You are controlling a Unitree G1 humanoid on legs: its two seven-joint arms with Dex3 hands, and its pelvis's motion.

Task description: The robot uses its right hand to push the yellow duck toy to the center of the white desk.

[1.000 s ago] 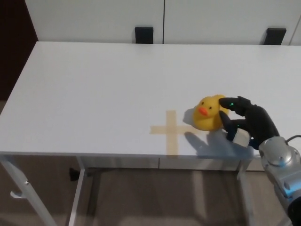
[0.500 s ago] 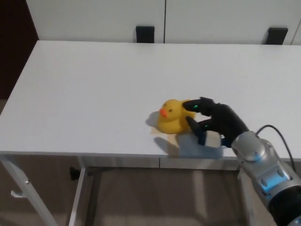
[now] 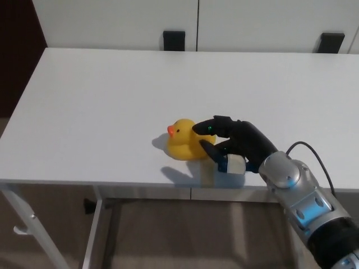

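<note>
The left half of the counter (image 3: 101,95) is bare white surface from the back edge to the front edge, so there is plenty of open room on that side. The left robot hand does not show at all.

Just left of the middle, and close to the front edge, sits the duck (image 3: 184,140), upright, its orange beak pointing toward the left edge. It is well clear of the back edge and of both side edges, but only a narrow strip of counter lies between it and the front drop. A piece of tan tape (image 3: 206,172) shows just in front of it at the front edge, mostly covered by the duck and the arm's shadow; I judge it marks the target spot, and the duck now seems to stand slightly left of it.

Right of the duck, the right robot hand (image 3: 233,145) rests against the duck's tail side. Its fingers (image 3: 210,126) are spread and curve around the duck's back without closing on it: a loose cup, holding nothing. That suits a push, since the contact sits on the side opposite the way the duck should go.

The forearm enters over the front right edge. Further pushing should angle away from the front edge, or the duck could slide off.
</note>
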